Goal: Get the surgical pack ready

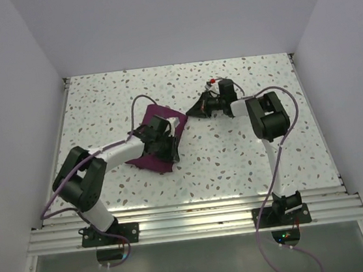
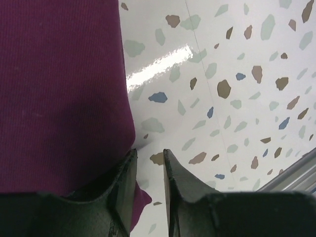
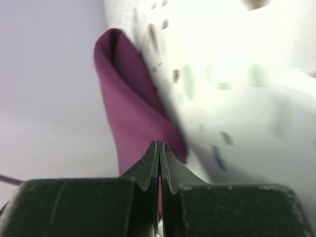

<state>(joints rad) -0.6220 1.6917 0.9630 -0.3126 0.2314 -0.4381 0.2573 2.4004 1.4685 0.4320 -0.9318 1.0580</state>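
**Plum-purple ribbed fabric cloth (image 1: pixel 143 155) of the surgical pack.** It lies mostly flat on the speckled white counter (image 1: pixel 250 161), left of the counter's middle. Its long axis runs from its near-left end to its far-right corner. That far-right corner points toward the right end effector (image 1: pixel 196 110), the arm you should treat as nearer to that corner.

The right end effector is closed on the fabric. In the right wrist view a fold of the cloth rises straight out of the shut jaws.

The left end effector (image 2: pixel 149 155) sits at the cloth's near-right edge. Its jaws are narrowly apart and hold nothing. One finger (image 2: pixel 126 177) is over the fabric and the other is over bare counter.

The coming move probably turns on the pinched corner. You would let it go and leave it where it is, with the left end effector placed to steady the edge.
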